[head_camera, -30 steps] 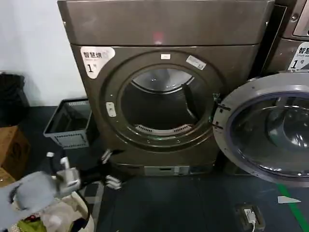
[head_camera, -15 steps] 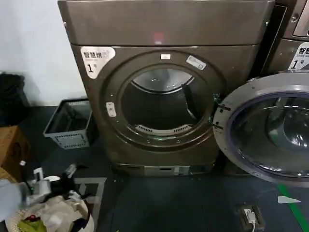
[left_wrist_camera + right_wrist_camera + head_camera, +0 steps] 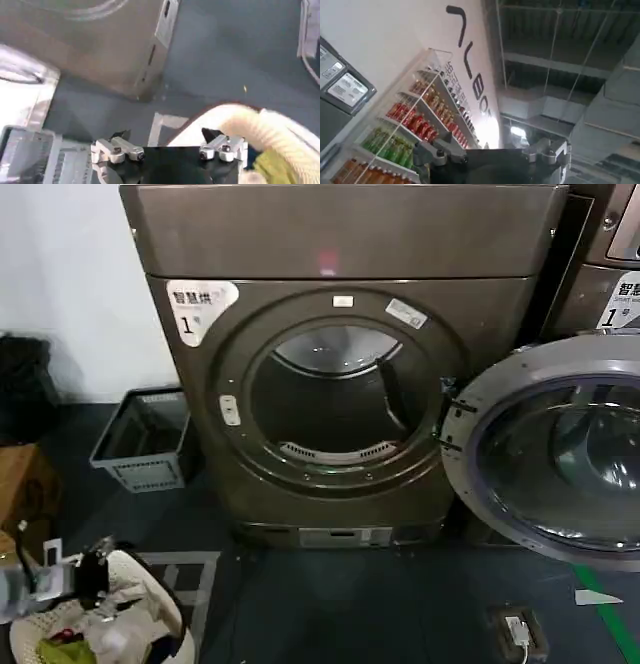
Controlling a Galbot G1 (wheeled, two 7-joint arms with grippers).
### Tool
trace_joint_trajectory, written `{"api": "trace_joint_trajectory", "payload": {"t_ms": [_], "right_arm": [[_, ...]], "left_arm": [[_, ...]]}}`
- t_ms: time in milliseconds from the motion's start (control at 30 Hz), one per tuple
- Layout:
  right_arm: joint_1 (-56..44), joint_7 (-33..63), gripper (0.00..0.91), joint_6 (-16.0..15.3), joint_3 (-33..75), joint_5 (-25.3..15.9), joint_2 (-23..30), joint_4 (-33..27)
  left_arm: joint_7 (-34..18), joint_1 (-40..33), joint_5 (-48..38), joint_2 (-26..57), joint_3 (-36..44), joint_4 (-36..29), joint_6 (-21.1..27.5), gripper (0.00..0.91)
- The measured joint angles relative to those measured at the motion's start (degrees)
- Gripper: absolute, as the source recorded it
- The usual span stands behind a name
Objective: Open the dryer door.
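**A:** Head view first: the dryer (image 3: 340, 374) fills the far middle, its drum mouth bare, and the dryer door (image 3: 555, 449) hangs swung out to the right on its hinge, chrome rim and dark glass facing us. I judge the opening step done; the arm is already clear of the door.

**B:** Where is the left claw (image 3: 60, 569)?

**A:** Near left, low, over the laundry basket (image 3: 150, 584), well apart from the door. A second ago it stood higher and closer to the machine's foot; half a second ago it had dropped toward the basket; now it sits lower and further left. The door has not shifted across those pictures. The grey crate (image 3: 140, 439) stands on the floor just left of the machine.

**B:** Left wrist view?

**A:** The left claw (image 3: 167, 145) shows its fingertips (image 3: 112, 147) spread wide, holding nothing, above the basket's pale rim with the machine's lower corner beyond.

**B:** Right wrist view?

**A:** The right claw (image 3: 490, 150) points upward at a drinks shelf (image 3: 410, 125) and ceiling, parked; fingers apart, empty.
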Motion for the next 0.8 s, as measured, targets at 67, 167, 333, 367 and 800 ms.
{"api": "trace_joint_trajectory", "payload": {"t_ms": [67,167,333,367,800], "right_arm": [[0.1,0.0,0.907,0.0,0.0,-0.1,0.0,0.0],[0.4,0.0,0.907,0.0,-0.2,-0.1,0.0,0.1],[0.6,0.0,0.907,0.0,-0.3,-0.1,0.0,0.3],[0.6,0.0,0.907,0.0,-0.3,-0.1,0.0,0.3],[0.6,0.0,0.907,0.0,-0.5,-0.1,0.1,0.5]], "left_arm": [[0.5,0.5,0.8,0.1,0.1,1.1,0.1,0.907],[0.9,1.1,1.1,0.2,0.2,2.7,0.5,0.907],[1.3,1.6,1.1,0.1,0.3,4.8,2.3,0.907],[1.6,1.7,1.1,0.0,0.3,5.1,2.7,0.907],[3.0,1.4,-0.2,-0.8,0.2,9.5,7.5,0.907]]}}
